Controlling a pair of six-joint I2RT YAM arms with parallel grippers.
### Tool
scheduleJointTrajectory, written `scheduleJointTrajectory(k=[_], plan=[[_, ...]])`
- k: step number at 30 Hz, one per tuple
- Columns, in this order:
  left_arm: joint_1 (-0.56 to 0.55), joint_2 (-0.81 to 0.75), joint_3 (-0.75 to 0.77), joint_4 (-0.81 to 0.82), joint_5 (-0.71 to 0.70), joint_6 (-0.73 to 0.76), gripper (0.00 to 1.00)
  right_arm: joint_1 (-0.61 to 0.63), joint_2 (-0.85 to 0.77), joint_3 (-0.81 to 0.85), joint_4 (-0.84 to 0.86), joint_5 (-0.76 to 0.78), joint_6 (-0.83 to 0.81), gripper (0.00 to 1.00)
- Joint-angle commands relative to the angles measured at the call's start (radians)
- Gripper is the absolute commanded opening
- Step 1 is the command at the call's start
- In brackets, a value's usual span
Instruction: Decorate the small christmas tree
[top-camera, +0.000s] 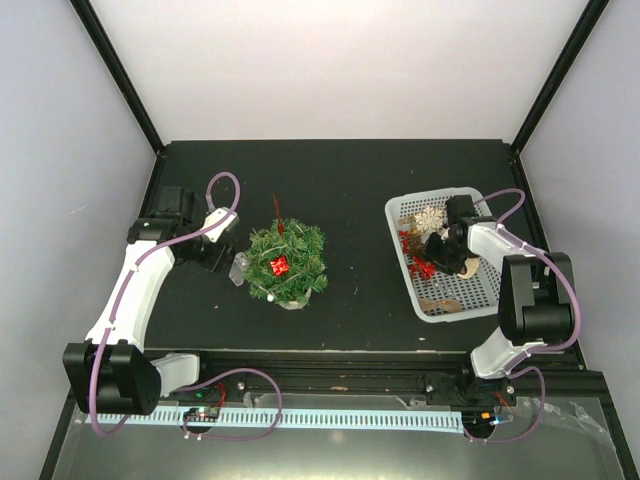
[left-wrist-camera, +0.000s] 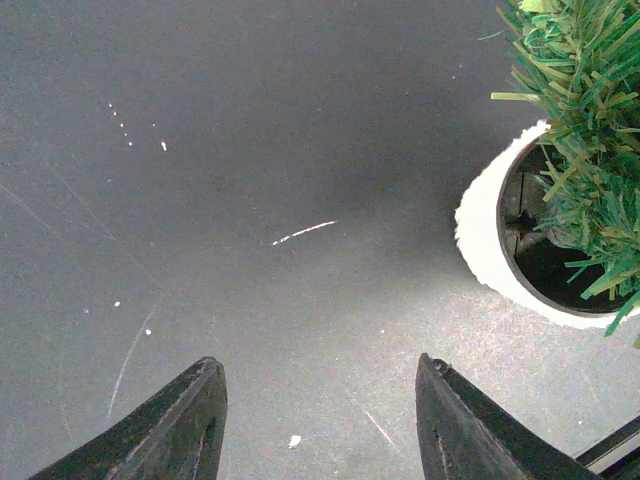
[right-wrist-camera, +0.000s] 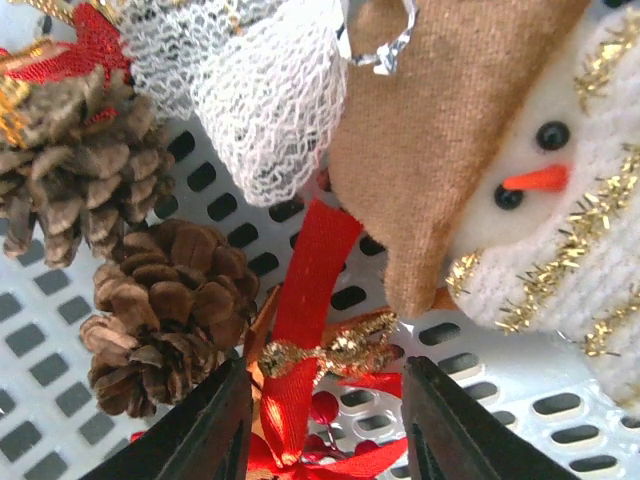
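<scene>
One tree (top-camera: 288, 262) stands mid-counter (top-camera: 350, 170), with one red ornament (top-camera: 279, 266) on it. The left arm reaches in low from the left, its claw (left-wrist-camera: 320, 365) open over the counter just beside the pot (left-wrist-camera: 490, 250). The right arm bends down into the basket (top-camera: 398, 245), its claw (right-wrist-camera: 325, 380) open astride a red ribbon (right-wrist-camera: 310, 280), near two pinecones (right-wrist-camera: 165, 310) and one snowman (right-wrist-camera: 540, 200).

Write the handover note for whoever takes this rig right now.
Left gripper: open, empty, over bare table beside the tree's pot.
Right gripper: open, down in the basket, jaws either side of a red ribbon, not closed on it.
Tree: mid-table, one red ornament on it.
Done: one ornament hung.
Left: grip the ribbon and carry it to the tree; pine cones and snowman lie in the basket.
</scene>
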Motion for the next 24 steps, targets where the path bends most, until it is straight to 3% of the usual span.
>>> scheduleJointTrajectory(k=[1, 11, 24], plan=[[-0.001, -0.014, -0.002, -0.009, 0.015, -0.003, 0.53, 0.002, 0.015, 0.018, 0.050, -0.009, 0.016, 0.41], [-0.001, -0.017, -0.010, -0.007, 0.018, -0.006, 0.53, 0.002, 0.024, 0.018, 0.040, 0.035, 0.007, 0.18], [-0.001, -0.015, -0.008, -0.008, 0.026, -0.008, 0.53, 0.002, -0.064, 0.008, 0.001, 0.122, 0.008, 0.06]])
